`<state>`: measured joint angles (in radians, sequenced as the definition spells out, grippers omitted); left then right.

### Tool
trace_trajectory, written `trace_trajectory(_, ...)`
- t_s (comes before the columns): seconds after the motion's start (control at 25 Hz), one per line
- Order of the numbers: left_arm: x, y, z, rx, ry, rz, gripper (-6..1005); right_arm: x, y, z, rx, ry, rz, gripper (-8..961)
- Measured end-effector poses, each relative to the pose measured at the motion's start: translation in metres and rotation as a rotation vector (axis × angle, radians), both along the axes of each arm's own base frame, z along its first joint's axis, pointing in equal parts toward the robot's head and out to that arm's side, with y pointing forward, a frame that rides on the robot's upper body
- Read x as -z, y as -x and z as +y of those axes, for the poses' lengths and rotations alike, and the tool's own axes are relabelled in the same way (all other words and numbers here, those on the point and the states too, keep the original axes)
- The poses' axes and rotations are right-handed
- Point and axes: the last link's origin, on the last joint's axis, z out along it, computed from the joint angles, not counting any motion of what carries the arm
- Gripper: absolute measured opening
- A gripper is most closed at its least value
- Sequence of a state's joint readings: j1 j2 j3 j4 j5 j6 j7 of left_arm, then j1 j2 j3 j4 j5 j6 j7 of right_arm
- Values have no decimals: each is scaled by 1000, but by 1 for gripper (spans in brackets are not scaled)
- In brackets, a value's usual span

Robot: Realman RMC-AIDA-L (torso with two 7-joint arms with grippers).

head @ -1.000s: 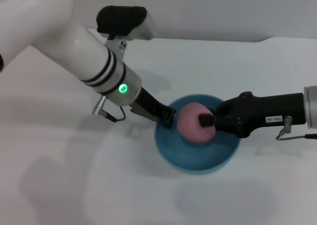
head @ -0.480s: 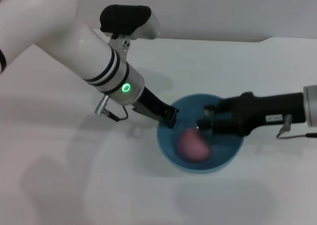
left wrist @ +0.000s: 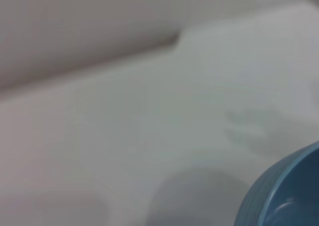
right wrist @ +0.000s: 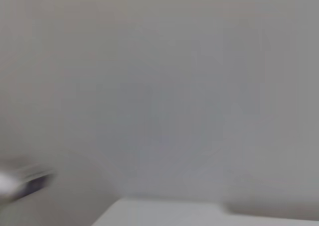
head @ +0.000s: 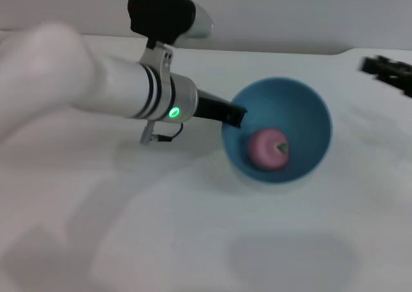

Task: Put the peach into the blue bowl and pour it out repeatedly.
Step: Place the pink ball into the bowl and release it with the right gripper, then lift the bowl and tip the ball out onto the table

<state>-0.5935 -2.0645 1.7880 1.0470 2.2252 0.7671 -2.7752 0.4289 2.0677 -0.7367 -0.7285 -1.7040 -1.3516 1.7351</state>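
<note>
1. The table is lying white beneath everything.
2. The left gripper is clamping the near-left rim of the blue bowl, tilting it up off the table.
3. The peach is resting inside the bowl, against its lower wall.
4. The right gripper is showing blurred at the far right edge; its jaws cannot be made out.

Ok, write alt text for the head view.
The left gripper grips the rim of the tilted blue bowl, and the peach lies inside. The right gripper is off at the far right edge, over the white table.
</note>
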Motion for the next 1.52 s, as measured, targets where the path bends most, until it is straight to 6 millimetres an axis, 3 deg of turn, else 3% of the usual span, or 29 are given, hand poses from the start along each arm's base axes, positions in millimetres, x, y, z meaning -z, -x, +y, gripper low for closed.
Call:
trace_trajectory(0.2, 15, -2, -7, 212, -177, 9, 0, -15, -40, -19, 160, -93, 73, 506)
trace_trajectory(0.44, 40, -10, -29, 514, -332, 54, -1, -24, -64, -38, 255, -153, 121, 503)
trace_trajectory(0.72, 45, -15, -42, 791, -479, 131, -1, -25, -69, -45, 267, -158, 140, 500)
trace_trajectory(0.92, 42, -6, -52, 1021, -618, 344, -1, -25, -69, -45, 268, -161, 141, 498)
trace_trajectory(1.16, 36, 0, -47, 1053, -693, 490, -1, -26, -69, -44, 270, -165, 139, 495)
trace_trajectory(1.52, 28, 3, -49, 1096, -776, 548, 0, -22, -71, -46, 289, -157, 153, 492)
